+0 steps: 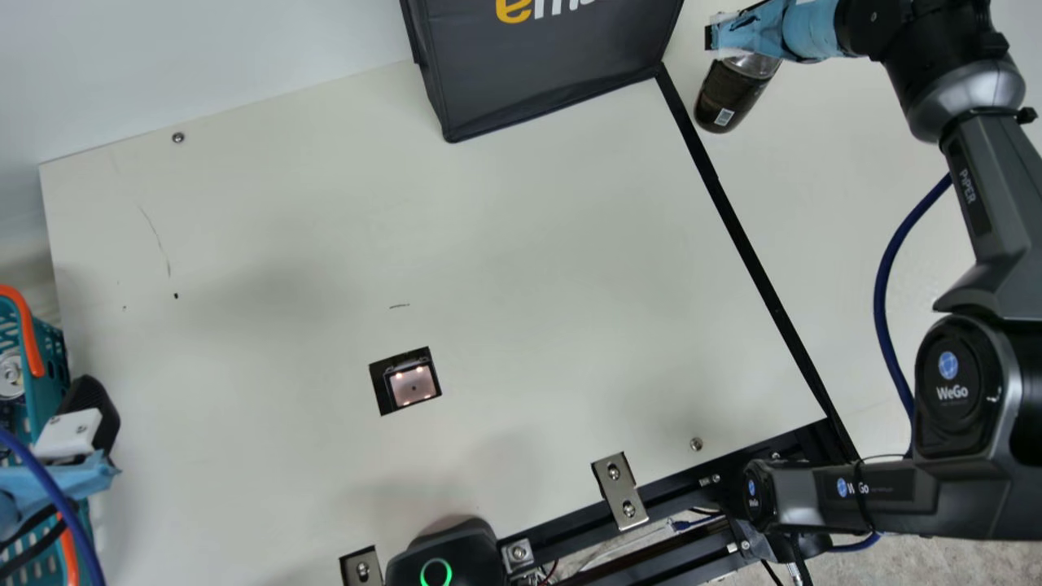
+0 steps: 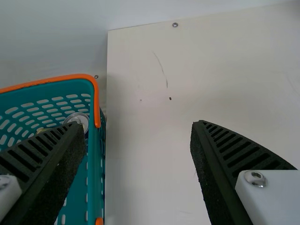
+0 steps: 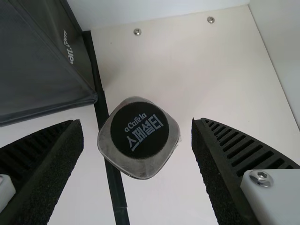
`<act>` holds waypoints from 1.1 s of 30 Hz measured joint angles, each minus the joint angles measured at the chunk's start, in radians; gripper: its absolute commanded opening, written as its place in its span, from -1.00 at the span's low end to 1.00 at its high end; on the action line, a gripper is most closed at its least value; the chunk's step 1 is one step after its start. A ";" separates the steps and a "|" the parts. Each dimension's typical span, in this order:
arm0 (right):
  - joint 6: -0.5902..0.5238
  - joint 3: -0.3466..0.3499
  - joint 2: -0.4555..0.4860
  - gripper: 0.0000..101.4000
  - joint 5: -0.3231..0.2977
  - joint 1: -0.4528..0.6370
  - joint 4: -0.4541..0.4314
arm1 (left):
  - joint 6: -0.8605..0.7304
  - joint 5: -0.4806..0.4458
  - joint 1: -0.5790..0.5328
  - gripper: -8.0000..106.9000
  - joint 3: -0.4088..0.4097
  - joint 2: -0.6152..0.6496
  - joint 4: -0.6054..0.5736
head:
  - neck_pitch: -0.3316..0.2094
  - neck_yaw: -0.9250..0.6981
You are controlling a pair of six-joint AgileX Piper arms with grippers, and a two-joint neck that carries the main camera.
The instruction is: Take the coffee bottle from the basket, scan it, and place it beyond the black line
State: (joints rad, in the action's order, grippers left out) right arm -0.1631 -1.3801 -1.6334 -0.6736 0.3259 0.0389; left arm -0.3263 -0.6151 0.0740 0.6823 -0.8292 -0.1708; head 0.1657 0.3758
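Observation:
The coffee bottle (image 1: 728, 96), dark with a clear shoulder, stands on the table to the right of the black line (image 1: 745, 244). Over its top is my right gripper (image 1: 737, 34). In the right wrist view, the bottle's black cap (image 3: 139, 130) lies between the spread fingers of the right gripper (image 3: 137, 123), with space on both sides. My left gripper (image 1: 81, 423) is at the left edge, above the teal basket (image 1: 53, 366). In the left wrist view, the left gripper (image 2: 138, 124) is open and holds nothing, beside the basket's orange rim (image 2: 96, 101).
The scanner window (image 1: 411, 385) is set into the middle of the table. A dark grey bag (image 1: 545, 69) stands at the back, close to the line's far end. Metal brackets (image 1: 620, 491) and a black rail run along the front edge. A can (image 2: 78, 119) sits in the basket.

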 measured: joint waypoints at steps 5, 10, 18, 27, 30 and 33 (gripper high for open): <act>-0.005 0.002 0.024 0.58 -0.005 -0.006 0.007 | 0.000 0.000 0.000 0.71 0.000 0.000 0.000 | 0.000 0.000; -0.012 0.014 0.051 0.60 -0.008 -0.019 0.019 | 0.000 0.000 0.000 0.71 0.000 0.000 0.000 | 0.000 0.000; -0.006 0.055 0.103 0.60 -0.006 -0.062 0.020 | 0.000 0.000 0.000 0.71 0.000 0.000 0.000 | 0.000 0.000; 0.038 0.125 0.174 0.79 -0.001 -0.140 -0.003 | 0.000 0.000 0.000 0.71 0.000 0.000 0.000 | 0.000 0.000; 0.058 0.149 0.201 0.79 0.001 -0.171 -0.013 | 0.000 0.000 0.000 0.71 0.000 0.000 0.000 | 0.000 -0.002; 0.082 0.176 0.228 0.79 0.003 -0.200 -0.027 | 0.000 0.000 0.000 0.71 0.000 0.000 0.000 | 0.000 0.000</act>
State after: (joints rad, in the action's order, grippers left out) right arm -0.0808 -1.2043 -1.4056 -0.6704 0.1256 0.0114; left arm -0.3263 -0.6151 0.0740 0.6823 -0.8292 -0.1708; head 0.1657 0.3758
